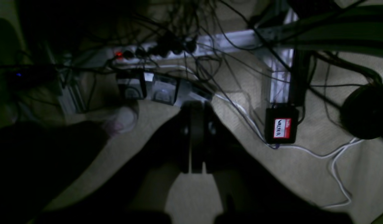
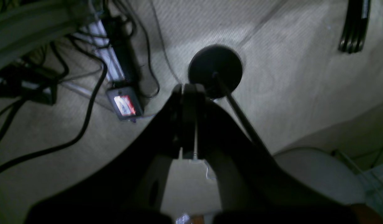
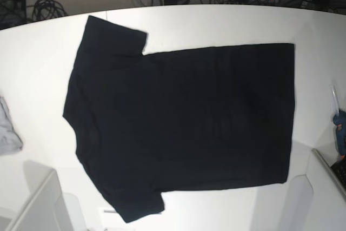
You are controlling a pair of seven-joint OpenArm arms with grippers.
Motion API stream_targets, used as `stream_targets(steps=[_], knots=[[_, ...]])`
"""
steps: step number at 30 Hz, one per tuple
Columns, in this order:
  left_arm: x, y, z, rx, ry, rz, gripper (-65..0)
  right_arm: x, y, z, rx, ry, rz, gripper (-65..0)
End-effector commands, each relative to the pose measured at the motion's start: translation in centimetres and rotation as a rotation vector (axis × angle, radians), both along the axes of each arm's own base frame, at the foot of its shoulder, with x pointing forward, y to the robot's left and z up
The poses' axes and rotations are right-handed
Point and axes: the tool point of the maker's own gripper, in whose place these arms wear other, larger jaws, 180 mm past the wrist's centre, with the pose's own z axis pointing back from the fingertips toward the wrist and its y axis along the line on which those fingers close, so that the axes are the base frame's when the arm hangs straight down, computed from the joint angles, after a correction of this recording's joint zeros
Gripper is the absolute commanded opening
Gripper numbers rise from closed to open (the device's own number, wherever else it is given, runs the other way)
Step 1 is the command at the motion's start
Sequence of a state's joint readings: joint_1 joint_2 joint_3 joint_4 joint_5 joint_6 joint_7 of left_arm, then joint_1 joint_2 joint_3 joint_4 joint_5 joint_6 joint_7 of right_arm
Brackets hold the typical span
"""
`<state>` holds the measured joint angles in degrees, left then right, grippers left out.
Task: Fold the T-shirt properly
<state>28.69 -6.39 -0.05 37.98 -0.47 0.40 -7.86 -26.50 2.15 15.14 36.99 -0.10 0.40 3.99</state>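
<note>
**ITEM: One black T-shirt, laid flat, unfolded**

**Location.** The T-shirt [image 3: 184, 117] lies spread on the white tabletop [image 3: 38, 63], filling most of the base view. Collar end faces that view's left, hem its right. One sleeve points to the far edge, the other to the near edge.

**Condition.** Flat and largely smooth, with faint horizontal creases across the body. No fold has been made.

**Handling (judged).** Soft, light, limp cloth; it will drape and sag wherever unsupported and will likely drag over the smooth top rather than hold shape. Not fragile. Best taken by pinching a thin edge: sleeve ends, the shoulder line, or hem corners, where the edge of the cloth lies clear to get at. Two layers lie together, so a shallow pinch may lift only the upper one.

**Grippers.** Left gripper [image 1: 193, 169] and right gripper [image 2: 188, 155] both have jaws pressed together and empty. Each wrist view shows only carpeted floor, cables and a power strip [image 1: 154, 51], so both arms appear to hang off the tabletop, well apart from the shirt.

**Hidden or unclear.**
- Only parts of both arms appear in the base view, at its top edge.
- The shirt's underside is not visible; no print shows.
- Black on black obscures seams and collar detail.
- A small grey cloth [image 3: 8, 131] is cut off at the left edge; a blue object [image 3: 340, 128] at the right edge is partly cropped.
- Wrist views are dim and blurred.
</note>
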Motion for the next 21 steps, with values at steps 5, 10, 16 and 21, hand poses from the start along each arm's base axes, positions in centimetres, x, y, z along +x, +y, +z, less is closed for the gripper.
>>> stream_targets(steps=[5, 10, 16, 21], knots=[[-0.7, 0.3, 2.3, 0.000, -0.051, -0.034, -65.0, -0.6, -2.1, 2.0, -0.058, -0.044, -0.036, -65.0], [0.1, 0.2, 4.8, -0.007, -0.120, -0.064, -65.0, -0.5, -3.5, 4.1, -0.099, -0.063, -0.090, -65.0], [2.4, 3.6, 8.8, 0.071, -0.239, -0.003, -65.0, 1.4, -4.8, 7.8, -0.150, -0.136, -0.113, -65.0], [3.7, 5.5, 11.2, 0.122, -0.299, -0.014, -65.0, 3.0, -4.7, 10.8, -0.166, -0.180, -0.108, -65.0]])
